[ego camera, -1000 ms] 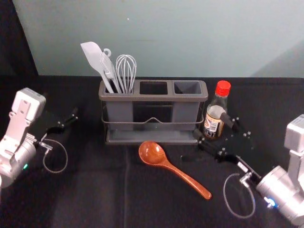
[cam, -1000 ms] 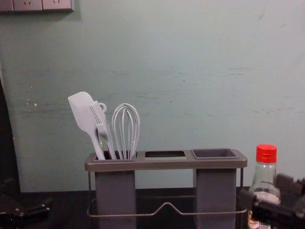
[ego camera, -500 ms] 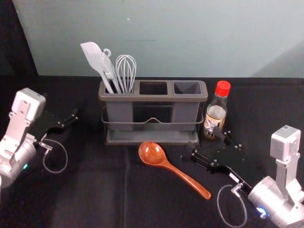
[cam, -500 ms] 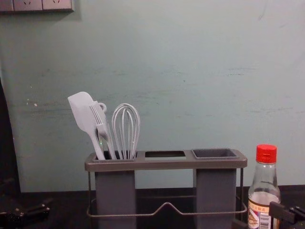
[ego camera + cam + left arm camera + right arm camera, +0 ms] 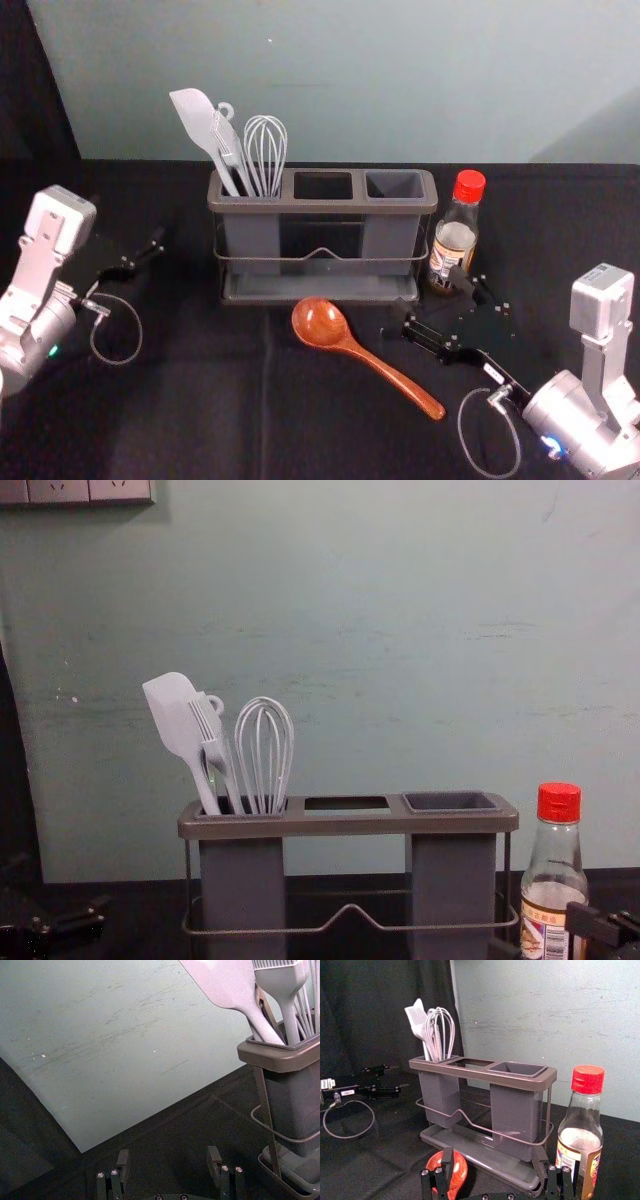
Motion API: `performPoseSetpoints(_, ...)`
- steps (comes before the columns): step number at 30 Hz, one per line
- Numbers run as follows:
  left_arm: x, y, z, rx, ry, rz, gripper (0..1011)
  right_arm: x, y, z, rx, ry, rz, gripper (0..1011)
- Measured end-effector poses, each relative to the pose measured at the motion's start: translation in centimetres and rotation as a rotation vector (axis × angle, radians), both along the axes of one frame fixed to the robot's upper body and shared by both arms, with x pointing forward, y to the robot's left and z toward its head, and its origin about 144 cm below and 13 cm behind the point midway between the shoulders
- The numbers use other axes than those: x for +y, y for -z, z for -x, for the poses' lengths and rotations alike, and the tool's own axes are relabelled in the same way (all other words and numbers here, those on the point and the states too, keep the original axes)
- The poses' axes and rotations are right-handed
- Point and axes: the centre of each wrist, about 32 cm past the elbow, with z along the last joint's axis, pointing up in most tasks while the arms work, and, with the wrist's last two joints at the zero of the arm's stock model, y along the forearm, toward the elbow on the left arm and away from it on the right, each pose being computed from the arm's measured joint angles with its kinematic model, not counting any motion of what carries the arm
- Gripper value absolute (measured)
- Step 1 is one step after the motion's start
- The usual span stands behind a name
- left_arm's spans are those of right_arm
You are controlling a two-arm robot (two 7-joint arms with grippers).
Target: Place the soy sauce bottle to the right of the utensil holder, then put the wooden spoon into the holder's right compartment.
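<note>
Directions are given on a clock face, with 12 o'clock pointing away from the robot. The right gripper [image 5: 493, 1155] is positioned near the front right corner of the utensil holder [image 5: 320, 207]. Its jaws are spread wide, with nothing between them.

From this gripper, the soy sauce bottle [image 5: 453, 250] stands upright at about 1 o'clock, outside the jaws and just beside the holder's right end. The bottle step is judged complete; the spoon is judged next.

The wooden spoon [image 5: 360, 351] lies on the dark cloth [image 5: 200, 400]: bowl [image 5: 319, 323] at about 9 o'clock from the gripper, mid-handle [image 5: 400, 383] at about 7. Its long axis runs from 10 o'clock at the bowl to 4 at the handle end. The jaws are spaced roughly along the 2-to-8 line; little wrist rotation should be required to straddle the handle. Probable travel: toward 7 o'clock, then down.

The left gripper [image 5: 168, 1156], open and idle at 9 o'clock from the holder, is farther from the spoon.
</note>
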Motion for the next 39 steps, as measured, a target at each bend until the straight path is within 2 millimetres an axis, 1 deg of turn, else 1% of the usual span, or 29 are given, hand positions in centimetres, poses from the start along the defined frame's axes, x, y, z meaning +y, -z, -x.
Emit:
performPoseSetpoints(34, 0.0, 0.0, 0.0, 0.000, 0.000, 0.000, 1001, 0.0, 0.0, 0.0, -0.001, 0.000, 0.000, 1000)
performPoseSetpoints(36, 0.0, 0.0, 0.0, 0.000, 0.000, 0.000, 1000, 0.0, -0.1, 0.0, 0.007, -0.003, 0.009, 1002)
performPoseSetpoints(39, 0.0, 0.0, 0.0, 0.000, 0.000, 0.000, 1000, 0.2, -1.0, 0.1, 0.038, -0.012, 0.054, 1002)
